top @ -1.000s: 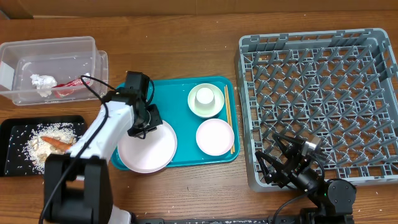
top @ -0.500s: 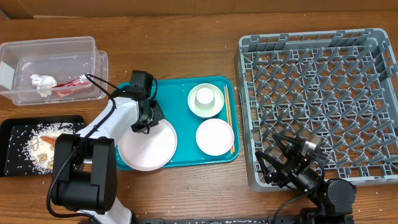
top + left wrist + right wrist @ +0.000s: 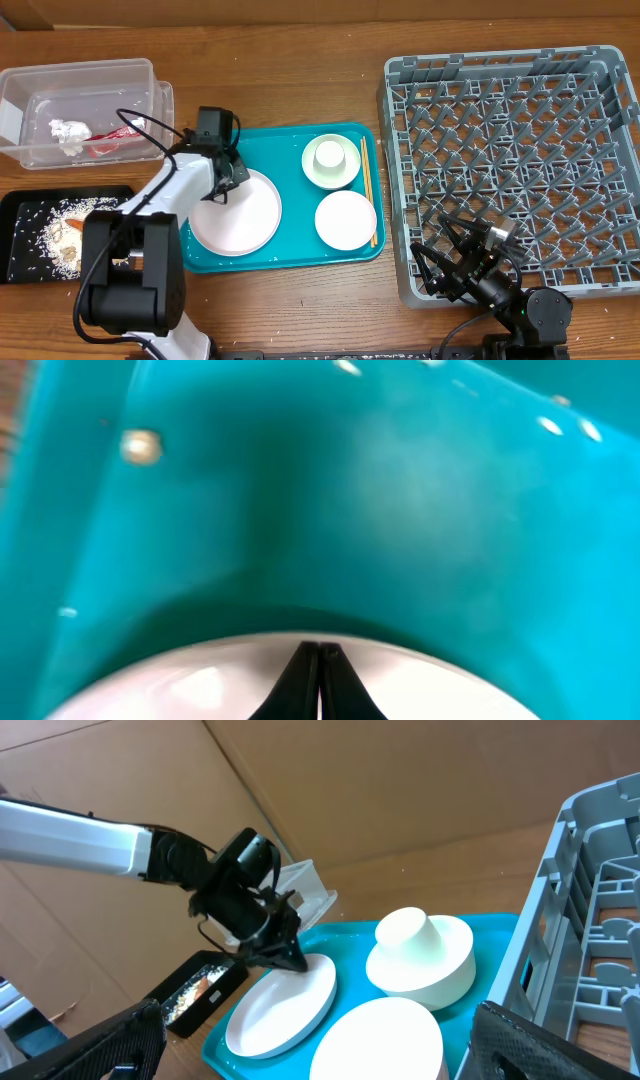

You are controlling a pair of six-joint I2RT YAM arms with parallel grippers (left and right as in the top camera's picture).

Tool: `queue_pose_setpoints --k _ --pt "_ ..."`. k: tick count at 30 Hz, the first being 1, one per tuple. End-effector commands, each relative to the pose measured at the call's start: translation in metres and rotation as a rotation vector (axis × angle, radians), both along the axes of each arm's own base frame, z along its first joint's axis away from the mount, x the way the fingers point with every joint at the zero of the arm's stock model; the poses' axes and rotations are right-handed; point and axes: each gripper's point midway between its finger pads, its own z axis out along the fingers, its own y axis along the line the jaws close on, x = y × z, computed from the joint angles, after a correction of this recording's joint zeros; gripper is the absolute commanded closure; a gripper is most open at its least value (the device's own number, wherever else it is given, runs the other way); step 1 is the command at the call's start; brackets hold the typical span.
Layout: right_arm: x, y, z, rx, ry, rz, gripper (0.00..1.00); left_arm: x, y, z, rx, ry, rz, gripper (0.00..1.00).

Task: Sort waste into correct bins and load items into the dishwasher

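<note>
My left gripper is shut, its tips resting on the upper left rim of the large white plate, which lies flat on the teal tray. The left wrist view shows the shut fingers over the plate's rim. A white bowl with a small cup in it, a small plate and chopsticks lie on the tray's right half. The grey dish rack is at the right. My right gripper is open and empty at the rack's front left corner.
The clear tub at the back left holds the paper ball and the red wrapper. The black tray at the left front holds rice, scraps and the orange stick. A stray grain lies on the teal tray.
The large plate, which overhung the teal tray's front left corner, has slid back fully onto the tray. My left gripper has moved back and left with it. The right arm has not moved.
</note>
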Motion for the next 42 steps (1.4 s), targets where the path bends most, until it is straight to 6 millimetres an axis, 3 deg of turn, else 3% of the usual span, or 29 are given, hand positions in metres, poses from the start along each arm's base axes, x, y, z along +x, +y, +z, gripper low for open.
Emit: queue_pose_setpoints --k 1,8,14,15,16,19,20,25,30,35,42 --pt "0.000 0.001 -0.003 0.016 0.019 0.008 0.00 0.019 0.009 0.029 0.029 -0.010 -0.020 0.96" --pt "-0.002 0.002 0.007 0.185 0.136 0.031 0.00 0.019 0.004 0.106 0.007 0.061 -0.028 0.96" --pt "-0.022 0.012 0.045 0.201 -0.013 0.143 0.00 0.015 0.011 0.178 0.010 0.013 0.007 0.93" --pt "-0.023 0.012 0.050 0.223 -0.004 0.147 0.00 0.012 0.017 0.187 0.016 0.004 0.035 0.89" --pt "-0.025 0.012 0.056 0.238 -0.001 0.151 0.00 0.010 0.024 0.197 0.021 -0.007 0.062 0.77" --pt "-0.034 0.011 0.082 0.250 -0.042 0.162 0.00 0.001 0.050 0.220 0.019 -0.032 0.136 0.32" --pt "-0.037 0.011 0.089 0.249 -0.057 0.164 0.00 -0.002 0.059 0.225 0.020 -0.037 0.160 0.00" --pt "-0.054 0.011 0.133 0.185 -0.187 0.154 0.00 -0.020 0.101 0.231 0.023 -0.024 0.279 0.00" --pt "-0.051 0.008 0.166 0.157 -0.172 0.116 0.00 -0.033 0.124 0.229 0.022 0.006 0.330 0.00" --pt "-0.033 0.016 0.193 0.085 -0.113 0.157 0.00 -0.035 0.129 0.229 0.022 0.005 0.344 0.00" --pt "0.008 0.036 0.207 -0.049 0.029 0.294 0.00 -0.035 0.129 0.229 0.022 0.005 0.344 0.00"
